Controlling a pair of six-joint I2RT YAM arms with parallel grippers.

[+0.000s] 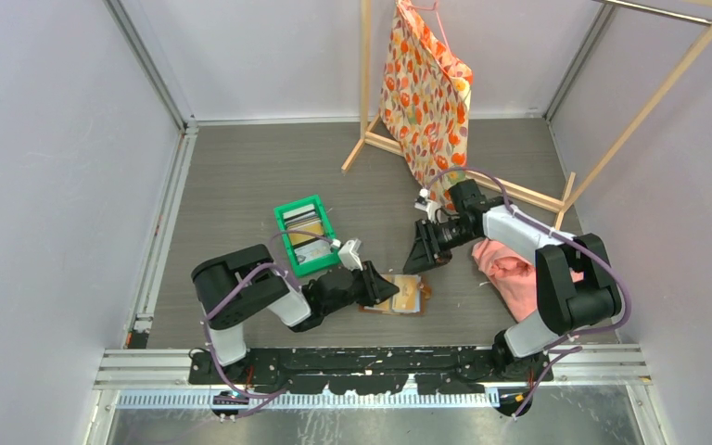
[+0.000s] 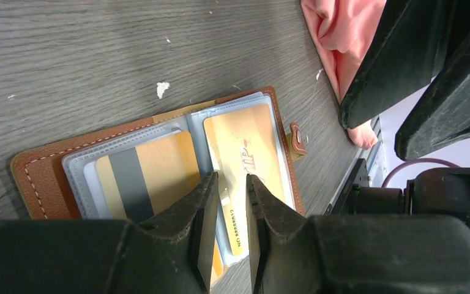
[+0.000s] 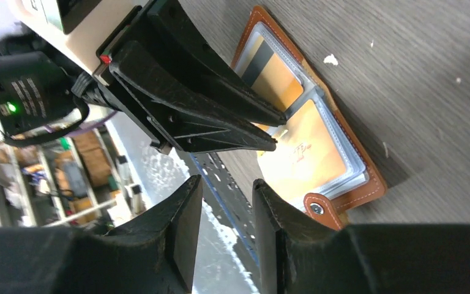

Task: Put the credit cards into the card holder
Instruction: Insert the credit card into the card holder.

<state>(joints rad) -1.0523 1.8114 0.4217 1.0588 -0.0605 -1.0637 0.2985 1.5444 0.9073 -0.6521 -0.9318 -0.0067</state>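
Left gripper [image 2: 231, 179] sits nearest the lens in the left wrist view. Its two black fingers [image 2: 203, 233] point at the card holder [image 2: 43, 177], over its centre fold. The tips stand a narrow gap apart. Printed card surface shows through the gap, and nothing is seen clamped between the jaws. Whether the tips touch the clear sleeves: cannot tell.

Card holder: lies open and flat on the grey wood-grain table [image 2: 98, 49], brown leather down, plastic sleeves up. Snap tab [image 2: 297, 138] sticks out from the holder's edge on the side facing the pink cloth [image 2: 336, 37].

Credit cards, two readable, both inside the holder:
- tan card with dark stripe [image 2: 159, 171], sleeved in the half away from the snap tab
- tan card with red script [image 2: 245, 135] and a printed number line, sleeved in the half next to the snap tab; the left gripper's tips overlap its inner edge

Right gripper [image 3: 226, 182]: near the holder's far edge in the top view, fingers angled down toward it. Jaws clearly apart, nothing between them. No contact with the holder is seen.

Green bin [image 1: 283, 232]: beyond the holder, on its left, past the left arm's wrist. It holds flat pieces, too small to identify.

Pink cloth lies to the right of the holder, under the right arm. Floral cloth [image 1: 426, 102] hangs on a wooden rack [image 1: 366, 74] well beyond the holder, at the back of the table
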